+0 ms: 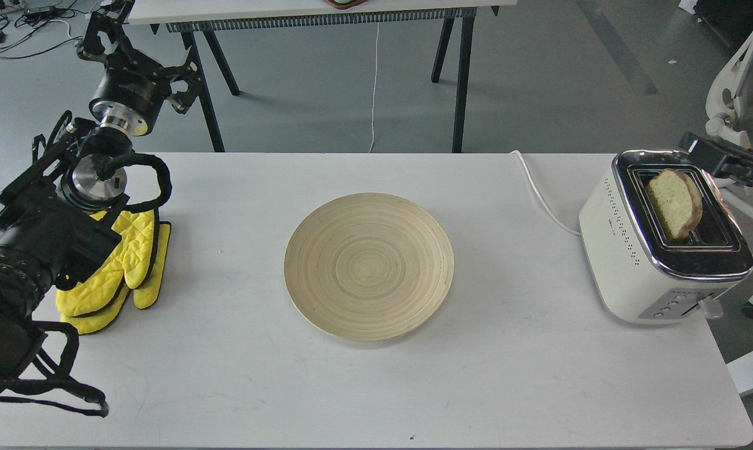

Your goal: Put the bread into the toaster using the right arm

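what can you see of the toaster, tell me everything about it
The toaster is a boxy cream-white two-slot model with a shiny chrome top, rows of small dots on its side and buttons at the near end. It stands upright at the table's right edge. A white cord runs from behind it. A slice of bread sits tilted in one slot, sticking out.

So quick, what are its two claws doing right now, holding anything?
Left gripper: raised beyond the table, holding nothing; open.
Right gripper: beside the toaster, mostly out of frame; cannot be told.
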You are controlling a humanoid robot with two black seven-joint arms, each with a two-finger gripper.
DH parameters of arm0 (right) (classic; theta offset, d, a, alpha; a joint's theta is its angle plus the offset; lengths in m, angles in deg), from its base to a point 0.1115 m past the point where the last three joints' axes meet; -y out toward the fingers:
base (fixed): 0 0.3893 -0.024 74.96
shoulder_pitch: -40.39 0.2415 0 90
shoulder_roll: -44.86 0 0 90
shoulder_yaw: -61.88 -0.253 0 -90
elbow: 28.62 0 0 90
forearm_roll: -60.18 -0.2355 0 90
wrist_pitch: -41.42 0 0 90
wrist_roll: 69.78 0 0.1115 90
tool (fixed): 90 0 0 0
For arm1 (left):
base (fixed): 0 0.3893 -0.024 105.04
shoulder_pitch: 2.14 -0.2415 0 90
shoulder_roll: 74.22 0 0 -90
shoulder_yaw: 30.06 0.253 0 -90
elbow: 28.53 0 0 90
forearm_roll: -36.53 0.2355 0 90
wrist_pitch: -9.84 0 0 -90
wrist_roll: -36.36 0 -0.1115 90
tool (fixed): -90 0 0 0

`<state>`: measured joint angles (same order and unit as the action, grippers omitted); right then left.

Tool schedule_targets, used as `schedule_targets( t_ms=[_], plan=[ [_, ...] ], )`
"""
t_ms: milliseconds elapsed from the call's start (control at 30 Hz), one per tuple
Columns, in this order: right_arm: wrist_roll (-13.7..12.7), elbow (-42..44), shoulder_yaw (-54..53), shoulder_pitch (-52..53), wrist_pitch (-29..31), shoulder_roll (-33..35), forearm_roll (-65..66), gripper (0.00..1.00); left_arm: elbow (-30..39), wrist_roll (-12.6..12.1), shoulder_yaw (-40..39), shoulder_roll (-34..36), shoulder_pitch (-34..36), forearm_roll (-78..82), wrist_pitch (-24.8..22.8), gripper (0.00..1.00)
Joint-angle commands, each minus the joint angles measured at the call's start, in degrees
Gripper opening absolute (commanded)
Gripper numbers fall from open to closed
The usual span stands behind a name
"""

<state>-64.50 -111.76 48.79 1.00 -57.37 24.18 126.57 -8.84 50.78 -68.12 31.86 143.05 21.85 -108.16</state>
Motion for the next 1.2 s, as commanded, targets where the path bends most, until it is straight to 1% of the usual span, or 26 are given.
schedule_targets(
  t_ms=[0,167,233,267,300,433,467,533,600,667,800,867,1000,1167],
  plan=[
    [0.26,0.18,-5.79,0.02,0.01,-2.68,-8.35,0.98,0.0,0.0,0.0,0.0,0.0,0.0,0.0,1.0],
    [0.26,0.35,-14.4,-0.06,0.62,-8.48,-24.97,0.99,0.0,0.0,0.0,0.0,0.0,0.0,0.0,1.0],
    [0.61,1.57,-16.87,-0.07,0.62,-12.51,-31.03,1.0,0.0,0.0,0.0,0.0,0.0,0.0,0.0,1.0],
    [1.22,2.97,-18.19,0.02,0.71,-15.32,-34.2,1.0,0.0,0.0,0.0,0.0,0.0,0.0,0.0,1.0],
    [2.18,4.47,-19.42,0.02,0.8,-17.7,-36.67,1.0,0.0,0.0,0.0,0.0,0.0,0.0,0.0,1.0],
    [9.38,11.76,-22.06,-0.15,2.55,-26.05,-46.6,1.0,0.0,0.0,0.0,0.0,0.0,0.0,0.0,1.0],
    [10.71,13.95,-22.33,-0.15,4.04,-28.25,-49.41,1.0,0.0,0.0,0.0,0.0,0.0,0.0,0.0,1.0],
    [12.12,18.52,-23.9,-0.15,7.37,-32.12,-54.94,1.0,0.0,0.0,0.0,0.0,0.0,0.0,0.0,1.0],
    [12.21,24.14,-26.89,-0.41,10.54,-36.25,-59.44,1.0,0.0,0.0,0.0,0.09,0.0,0.0,0.0,1.0],
    [11.69,30.29,-30.14,-0.68,14.75,-40.55,-62.17,1.0,0.0,0.0,0.0,0.09,0.0,0.0,0.0,1.0],
    [11.25,40.76,-34.97,-0.59,23.98,-46.89,-62.79,1.0,0.0,0.0,0.0,0.09,0.0,0.0,0.0,1.0],
    [10.98,45.15,-37.26,-0.07,26.54,-49.09,-62.71,1.0,0.0,0.0,0.0,0.09,0.0,0.0,0.0,1.0],
    [11.24,51.75,-40.52,2.04,27.43,-52.61,-62.79,1.0,0.0,0.0,0.0,0.09,0.0,0.0,0.0,1.0],
    [13.18,53.44,-41.05,2.83,26.64,-53.32,-62.53,1.0,0.0,0.0,0.0,0.09,0.0,0.0,0.0,1.0]
  ],
)
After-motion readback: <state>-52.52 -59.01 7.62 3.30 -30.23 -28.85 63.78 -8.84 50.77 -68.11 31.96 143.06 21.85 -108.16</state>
